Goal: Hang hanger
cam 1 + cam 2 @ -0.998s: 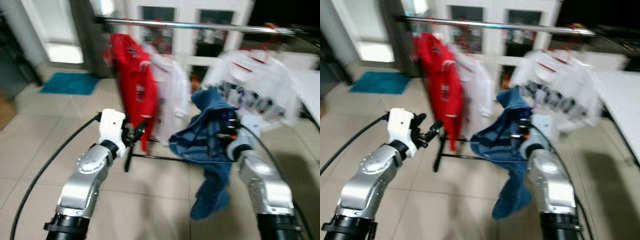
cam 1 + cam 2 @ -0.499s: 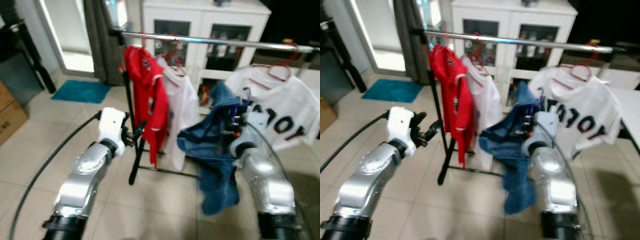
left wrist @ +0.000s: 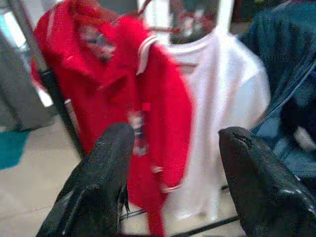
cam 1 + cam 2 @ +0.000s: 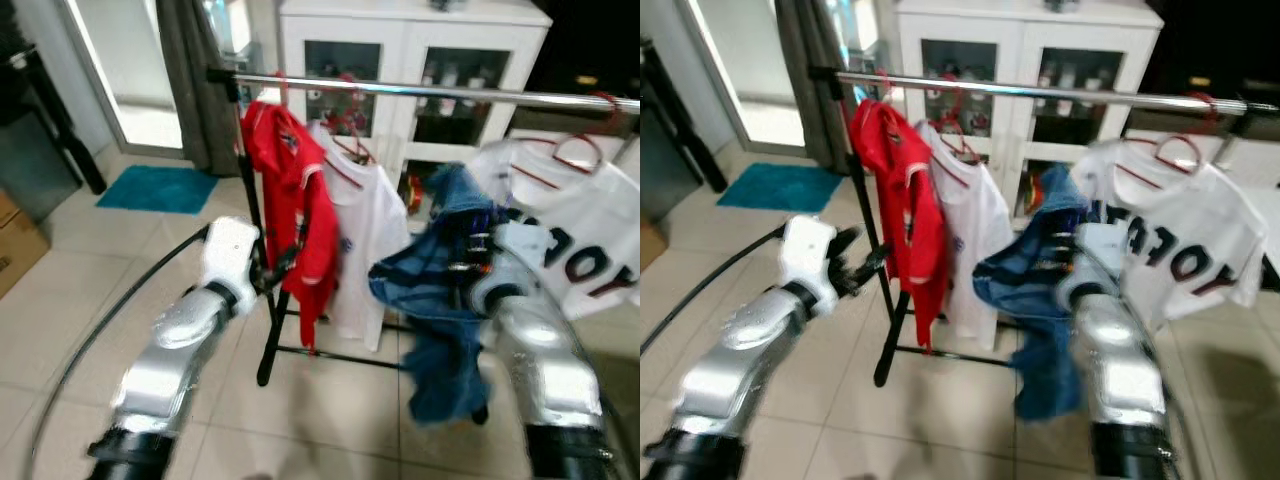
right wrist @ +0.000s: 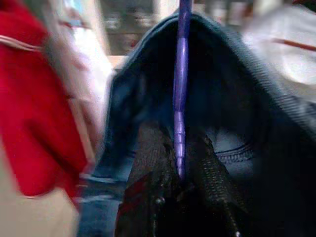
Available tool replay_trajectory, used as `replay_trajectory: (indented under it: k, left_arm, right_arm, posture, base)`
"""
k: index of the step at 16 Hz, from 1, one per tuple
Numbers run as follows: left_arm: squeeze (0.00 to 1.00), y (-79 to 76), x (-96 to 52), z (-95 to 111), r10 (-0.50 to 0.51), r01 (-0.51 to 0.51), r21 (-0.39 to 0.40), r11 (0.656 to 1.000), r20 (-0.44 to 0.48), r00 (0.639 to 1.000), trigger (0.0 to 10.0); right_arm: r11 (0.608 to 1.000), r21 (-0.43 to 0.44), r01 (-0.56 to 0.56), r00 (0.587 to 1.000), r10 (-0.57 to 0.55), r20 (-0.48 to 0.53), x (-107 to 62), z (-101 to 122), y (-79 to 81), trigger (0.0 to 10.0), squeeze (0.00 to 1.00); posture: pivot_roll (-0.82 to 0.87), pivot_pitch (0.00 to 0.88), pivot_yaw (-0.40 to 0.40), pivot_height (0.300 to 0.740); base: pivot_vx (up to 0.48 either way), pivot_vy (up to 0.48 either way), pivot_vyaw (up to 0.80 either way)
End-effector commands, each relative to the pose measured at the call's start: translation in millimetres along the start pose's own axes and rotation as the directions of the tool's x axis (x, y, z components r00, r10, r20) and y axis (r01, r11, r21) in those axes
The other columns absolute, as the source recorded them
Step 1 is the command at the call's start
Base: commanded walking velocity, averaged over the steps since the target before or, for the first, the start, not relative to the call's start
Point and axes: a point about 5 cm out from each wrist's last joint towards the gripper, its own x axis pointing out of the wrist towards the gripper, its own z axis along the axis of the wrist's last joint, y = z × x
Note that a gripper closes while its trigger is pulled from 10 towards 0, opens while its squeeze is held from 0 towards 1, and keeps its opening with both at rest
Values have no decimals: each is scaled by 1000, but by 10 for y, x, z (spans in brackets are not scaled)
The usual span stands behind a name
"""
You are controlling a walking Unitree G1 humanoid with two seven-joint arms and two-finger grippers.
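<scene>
Nearest to the camera, the right claw (image 5: pixel 180 173) is closed on the thin purple hanger (image 5: pixel 180 89), which carries a blue denim garment (image 4: pixel 440 300) that droops around the arm. The hanger looks light and stiff, but the denim is soft and rather heavy, so I think it will swing; holding the stem close below the hook seems the best place. The left claw (image 3: pixel 173 163) is wide open and holds nothing, raised near the red shirt (image 4: pixel 295 200). Behind it hang the white shirt (image 4: pixel 365 240) and the printed white shirt (image 4: pixel 1185 245) on the metal rail (image 4: pixel 1040 91), with a free gap between them.
</scene>
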Motion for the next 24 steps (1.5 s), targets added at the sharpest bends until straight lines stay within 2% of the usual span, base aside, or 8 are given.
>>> replay_trajectory:
  k: [1,7,12,16,18,19,21,24]
  left_arm:
    - [0,-61,29,74,-31,31,7,1000,28,999,10000]
    - [0,-104,16,101,-84,83,51,995,27,996,10000]
    - [0,-131,9,132,-121,119,67,991,28,992,10000]
    - [0,-132,5,131,-135,133,73,988,24,991,10000]
    - [0,-188,-9,147,-208,205,93,974,24,978,10000]
    - [0,-241,-34,177,-279,273,117,955,32,960,10000]
    - [0,-301,-76,219,-369,361,138,922,32,929,10000]
    - [0,-320,-103,255,-420,412,137,901,33,907,10000]
  right_arm:
    - [999,-29,23,998,-22,58,15,126,-108,10000,0]
    - [995,-96,20,996,-12,92,115,257,-206,10000,0]
    - [988,-149,41,996,-28,84,161,292,-518,10000,0]
    - [983,-183,29,997,-16,75,175,280,-603,10000,0]
    - [964,-264,28,995,-2,97,187,355,-642,10000,0]
    - [954,-293,67,988,-23,151,199,453,-694,10000,0]
    - [959,-270,83,978,-27,205,201,541,-718,10000,0]
    - [960,-272,68,978,-10,207,278,582,-708,10000,0]
  posture:
    - [-65,17,11,740]
    - [-57,16,6,740]
    - [-53,14,8,740]
    - [-53,12,15,740]
    - [-56,11,19,740]
    - [-55,10,19,740]
    - [-53,9,18,740]
    - [-45,14,25,740]
  base:
    - [371,0,0]
    - [371,0,0]
    - [359,0,0]
    - [327,0,0]
    - [0,0,0]
    - [0,0,0]
    - [0,0,0]
    - [0,0,0]
